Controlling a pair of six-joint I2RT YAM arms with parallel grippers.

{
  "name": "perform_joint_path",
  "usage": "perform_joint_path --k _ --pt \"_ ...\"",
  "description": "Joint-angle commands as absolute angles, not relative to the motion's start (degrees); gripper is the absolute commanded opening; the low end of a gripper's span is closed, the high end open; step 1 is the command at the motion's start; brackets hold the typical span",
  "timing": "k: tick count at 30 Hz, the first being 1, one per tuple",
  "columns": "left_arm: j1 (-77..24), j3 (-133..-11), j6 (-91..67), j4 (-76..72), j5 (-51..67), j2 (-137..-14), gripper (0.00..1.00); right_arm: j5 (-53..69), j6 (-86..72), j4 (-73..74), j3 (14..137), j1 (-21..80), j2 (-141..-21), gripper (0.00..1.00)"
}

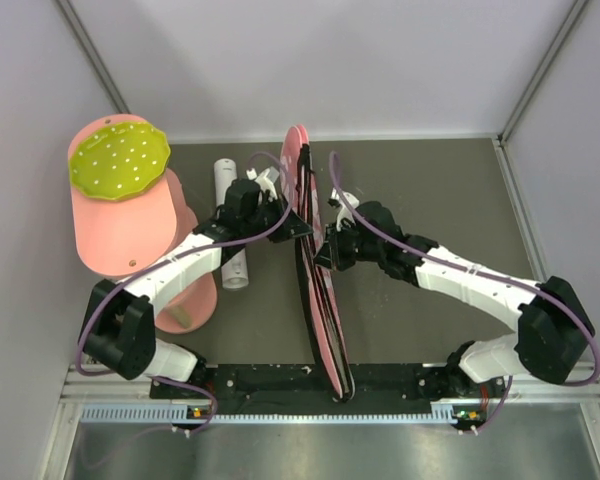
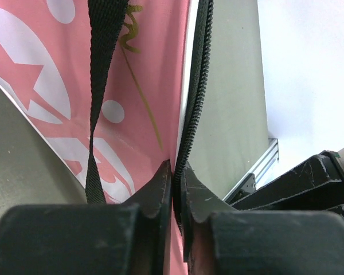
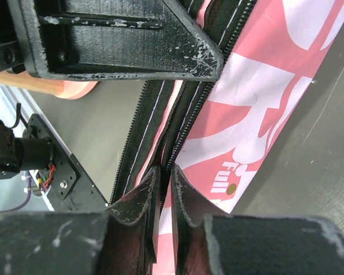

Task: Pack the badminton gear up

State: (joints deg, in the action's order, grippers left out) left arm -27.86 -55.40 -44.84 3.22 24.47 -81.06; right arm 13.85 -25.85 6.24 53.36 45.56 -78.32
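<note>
While both pincers grip the bag's zip edge, the step in hand reads as closing or spreading the mouth; can't tell which.

Top view: bag [image 1: 320, 300] stands on edge mid-table [image 1: 430, 180]. Left pincer [image 1: 288, 215] and right pincer [image 1: 325, 250] touch it from opp. sides. Tube [image 1: 230, 220] lies outside, left of bag.

Left wrist: pincer narrow, nipping bag edge beside zip [image 2: 189, 114]. Strap [image 2: 100, 86] hangs alongside.

Right wrist: pincer narrow, pink fabric betw. fingers, zip tracks just above.

Next move, as judged: firm hold on one side and a steady pull along the zip, w/o tipping bag. Tube not yet packed.
</note>
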Motion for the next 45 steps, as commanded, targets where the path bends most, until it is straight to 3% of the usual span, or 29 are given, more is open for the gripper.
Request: perform_joint_path --k 1,2,6,7,11,19,25,37,45 --pt "-28.21 -58.53 -42.63 2.11 24.7 -80.86 0.0 19.24 -28.47 3.25 57.74 44.66 -74.45 0.16" --pt "-28.21 -58.62 -42.37 2.28 24.7 -80.77 0.0 20.12 -28.74 3.08 58.18 43.34 -74.27 0.23" --pt "-28.21 -58.45 -41.57 2.55 25.48 -80.68 0.0 24.07 -29.7 2.38 61.34 38.77 -74.35 0.35" --pt "-28.21 -58.27 -41.66 2.55 25.84 -80.6 0.0 24.52 -30.49 2.03 62.57 37.54 -74.79 0.42" --pt "-28.21 -57.48 -41.84 1.5 27.24 -79.81 0.0 29.96 -38.02 -2.71 65.91 29.03 -81.36 0.49" --pt "-28.12 -54.5 -42.89 -1.84 29.18 -77.96 0.0 44.99 -55.45 -29.31 73.73 20.92 -100.18 0.5" --pt "-28.12 -54.05 -42.19 -1.23 29.36 -77.26 0.0 50.88 -60.55 -37.96 78.92 19.25 -110.02 0.5" --pt "-28.12 -53.17 -42.8 -2.28 30.23 -76.73 0.0 53.35 -68.81 -49.3 77.78 19.51 -115.4 0.48" --pt "-28.12 -53.35 -42.63 -2.11 30.06 -76.64 0.0 54.58 -70.31 -51.42 77.7 19.77 -115.66 0.39"
